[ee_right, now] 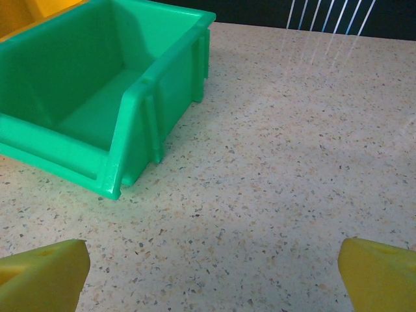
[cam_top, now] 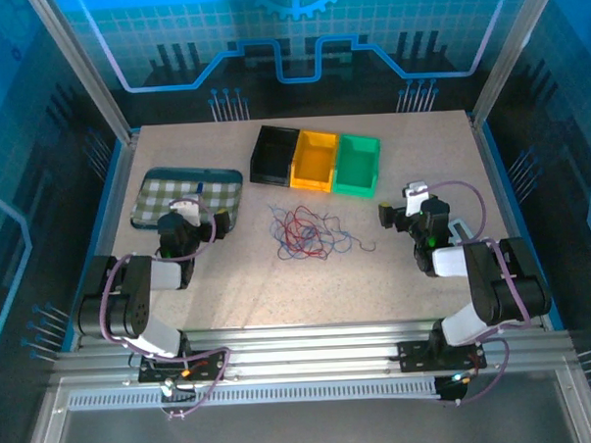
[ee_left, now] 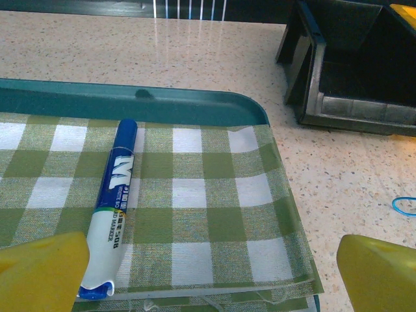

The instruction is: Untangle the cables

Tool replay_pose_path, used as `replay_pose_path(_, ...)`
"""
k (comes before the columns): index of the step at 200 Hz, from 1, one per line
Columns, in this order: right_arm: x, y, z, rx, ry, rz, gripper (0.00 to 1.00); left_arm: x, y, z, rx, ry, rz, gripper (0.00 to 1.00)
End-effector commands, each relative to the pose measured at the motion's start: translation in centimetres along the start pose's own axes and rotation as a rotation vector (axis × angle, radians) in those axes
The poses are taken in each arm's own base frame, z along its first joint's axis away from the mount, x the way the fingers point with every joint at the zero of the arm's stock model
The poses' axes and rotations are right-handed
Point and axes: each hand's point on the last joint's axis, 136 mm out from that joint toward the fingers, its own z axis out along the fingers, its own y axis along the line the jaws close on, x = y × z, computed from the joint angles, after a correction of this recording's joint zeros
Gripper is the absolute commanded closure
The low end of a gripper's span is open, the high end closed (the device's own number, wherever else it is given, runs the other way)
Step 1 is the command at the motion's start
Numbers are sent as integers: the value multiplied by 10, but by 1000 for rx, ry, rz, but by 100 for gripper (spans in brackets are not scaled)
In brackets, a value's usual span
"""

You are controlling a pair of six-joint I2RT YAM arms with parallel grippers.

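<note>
One wispy tangle of cables (cam_top: 304,233) lies on the speckled worktop (cam_top: 377,287), about the middle, just in front of the bins and between the two arms. Thin red, blue and dark strands curl through each other; the number of separate wires cannot be told. In the left wrist view a small blue loop (ee_left: 404,206) lies alone on the worktop at the right edge.

There are three bins in a touching row at the far side: one black (cam_top: 273,154), one yellow (cam_top: 314,160) and one green (cam_top: 357,166). All three insides look bare.

One teal tray (cam_top: 148,179) sits at the left, lined with a green-and-white checked cloth (ee_left: 208,195). One blue-and-white marker (ee_left: 114,205) lies on the cloth with its cap on.

The left fingers (ee_left: 42,270) are spread wide apart with nothing between them, hanging over the near edge of the tray. The right fingers (ee_right: 42,270) are also spread wide and hold nothing, over bare worktop near the green bin. Both pairs are well apart from the tangle.
</note>
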Motion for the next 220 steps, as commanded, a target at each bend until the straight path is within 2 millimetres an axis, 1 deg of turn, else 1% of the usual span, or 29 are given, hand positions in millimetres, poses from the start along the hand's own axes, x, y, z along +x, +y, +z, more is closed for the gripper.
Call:
replay_pose_path(1, -15, 1, 3, -8, -45, -13, 1, -13, -1, 5, 8, -36, -13, 1)
replay_pose_path(14, -17, 2, 3, -13, -39, -13, 6, -18, 2, 6, -19, -21, -14, 1)
replay_pose_path(22, -21, 1, 3, -3, -22, -16, 8, -28, 3, 4, -39, 4, -22, 1)
replay_pose_path(28, -28, 0, 1, 15, -6, -21, 10, -33, 4, 2, -51, 41, -25, 1)
replay_pose_path(36, -38, -1, -3, 33, 17, -29, 12, -50, 4, -1, -76, 60, -35, 1)
replay_pose_path(37, -42, -2, -4, 37, 16, -29, 12, -52, 4, -2, -79, 61, -39, 1)
replay_pose_path(51, -55, 2, -15, 56, 73, -14, 17, -70, 0, -10, -86, 83, -91, 1)
replay_pose_path(58, -60, 5, -22, 75, 85, 0, 19, -74, -1, -14, -112, 101, -108, 1)
replay_pose_path(62, -59, 8, -27, 84, 107, -1, 20, -77, -2, -17, -132, 108, -112, 0)
replay_pose_path(73, -65, 17, -40, 110, 119, 1, 21, -77, -6, -23, -203, 127, -104, 0)
replay_pose_path(86, -73, 40, -56, 84, 137, -10, 22, -80, -12, -31, -296, 117, -96, 1)
replay_pose_path(103, -89, 73, -78, 36, 140, -39, 23, -78, -37, -33, -280, 154, -130, 1)
replay_pose_path(118, -103, 111, -98, -59, 160, -31, 24, -68, -52, -33, -278, 235, -204, 0)
replay_pose_path(122, -100, 122, -102, -90, 181, -35, 24, -64, -56, -33, -277, 258, -229, 1)
replay_pose_path(124, -108, 128, -105, -107, 174, -27, 24, -63, -57, -33, -277, 270, -242, 1)
replay_pose_path(128, -112, 140, -109, -135, 182, -23, 24, -58, -61, -32, -274, 294, -258, 0)
replay_pose_path(129, -112, 140, -109, -135, 182, -23, 24, -58, -62, -32, -274, 299, -262, 0)
replay_pose_path(138, -113, 169, -119, -207, 223, -25, 24, -49, -67, -34, -296, 340, -290, 1)
replay_pose_path(140, -113, 172, -120, -213, 227, -25, 24, -47, -69, -34, -298, 349, -293, 1)
replay_pose_path(141, -114, 178, -121, -226, 234, -26, 24, -47, -69, -34, -300, 351, -295, 0)
replay_pose_path(150, -112, 202, -126, -278, 276, -26, 25, -40, -74, -36, -313, 377, -305, 1)
replay_pose_path(152, -112, 203, -126, -280, 281, -18, 25, -39, -75, -36, -315, 381, -309, 1)
replay_pose_path(154, -111, 214, -129, -306, 298, -28, 25, -38, -76, -37, -316, 385, -313, 1)
replay_pose_path(159, -109, 227, -132, -339, 328, -26, 25, -34, -78, -38, -320, 393, -329, 1)
replay_pose_path(176, -92, 264, -138, -408, 461, -30, 28, -22, -87, -39, -303, 424, -404, 1)
replay_pose_path(183, -84, 277, -140, -436, 508, -39, 32, -17, -90, -40, -301, 438, -426, 1)
replay_pose_path(197, -68, 295, -139, -458, 566, -65, 40, -11, -93, -42, -310, 452, -458, 1)
replay_pose_path(206, -61, 304, -138, -469, 588, -86, 46, -9, -93, -43, -315, 455, -479, 1)
replay_pose_path(220, -54, 307, -133, -447, 604, -131, 51, -7, -93, -43, -319, 454, -499, 1)
